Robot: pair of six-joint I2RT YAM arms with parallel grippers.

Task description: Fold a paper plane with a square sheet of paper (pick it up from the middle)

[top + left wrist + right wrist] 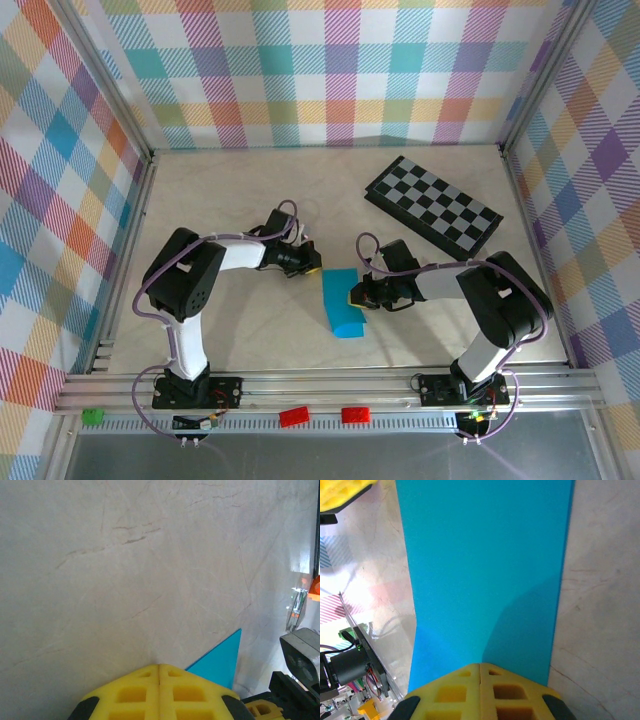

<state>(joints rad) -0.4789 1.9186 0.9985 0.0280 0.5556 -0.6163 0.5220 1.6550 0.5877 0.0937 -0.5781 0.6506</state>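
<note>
Cyan paper [338,312], open table [240,200] around | left jaws pressed together | right jaws likewise, seemingly on its edge

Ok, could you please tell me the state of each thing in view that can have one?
paper: folded into a narrow strip, on the table with its near end bulging up.
left claw: shut, next to a corner of the paper.
right claw: shut, tips over the paper.
board: lying flat, apart from the paper and both claws.
</note>
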